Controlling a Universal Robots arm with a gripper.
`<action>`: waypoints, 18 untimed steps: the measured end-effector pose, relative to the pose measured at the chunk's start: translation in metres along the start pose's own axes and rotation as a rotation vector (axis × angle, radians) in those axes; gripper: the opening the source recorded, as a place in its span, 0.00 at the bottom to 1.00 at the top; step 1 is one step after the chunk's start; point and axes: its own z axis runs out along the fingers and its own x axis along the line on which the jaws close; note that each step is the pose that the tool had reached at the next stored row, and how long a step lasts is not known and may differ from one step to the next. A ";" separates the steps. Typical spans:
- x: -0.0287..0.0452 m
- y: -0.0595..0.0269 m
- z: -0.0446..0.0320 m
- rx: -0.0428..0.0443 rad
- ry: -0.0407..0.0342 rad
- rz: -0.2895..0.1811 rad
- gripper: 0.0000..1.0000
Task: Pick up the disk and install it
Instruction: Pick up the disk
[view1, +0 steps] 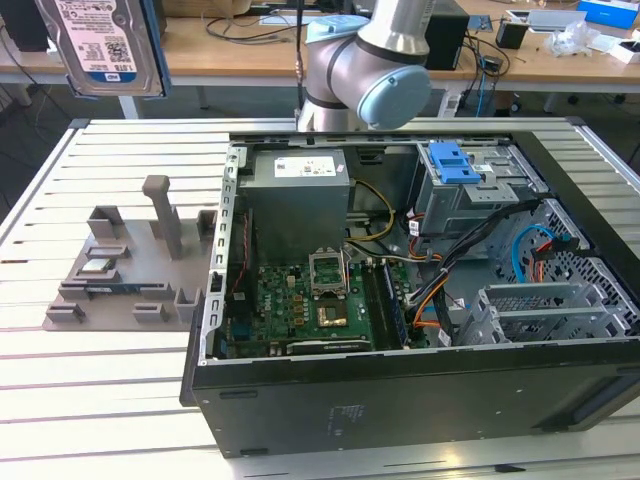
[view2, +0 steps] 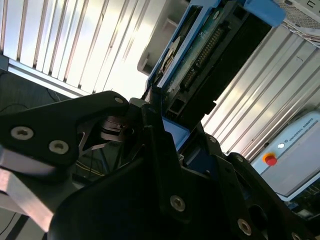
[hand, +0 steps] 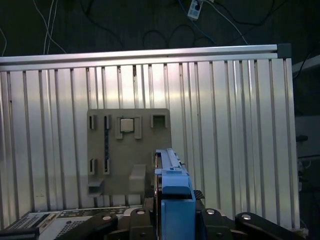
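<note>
The disk (view1: 105, 45) hangs high above the table at the exterior view's far left, label side showing, with blue rails along its edges. In the second wrist view the disk (view2: 200, 55) shows its circuit-board side and connector, and my gripper (view2: 165, 125) is shut on its lower end. The first wrist view looks along the disk's blue rail (hand: 172, 180), held by my gripper (hand: 175, 207) above the slatted table (hand: 225, 125). The open computer case (view1: 400, 300) lies on its side to the exterior view's right.
A grey fixture plate (view1: 130, 270) with posts and slots lies on the table beside the case, seen from above as plate (hand: 127, 150). Inside the case are a grey power supply (view1: 300, 190), a drive cage with blue latch (view1: 455, 165), motherboard and cables. The arm's base and shoulder stand behind the case.
</note>
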 end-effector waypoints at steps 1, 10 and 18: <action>-0.0002 -0.0039 0.0000 -0.0002 0.0000 0.000 0.37; -0.0028 -0.0476 -0.0006 -0.0021 0.0001 0.000 0.37; -0.0042 -0.0729 -0.0009 -0.0025 0.0001 0.000 0.37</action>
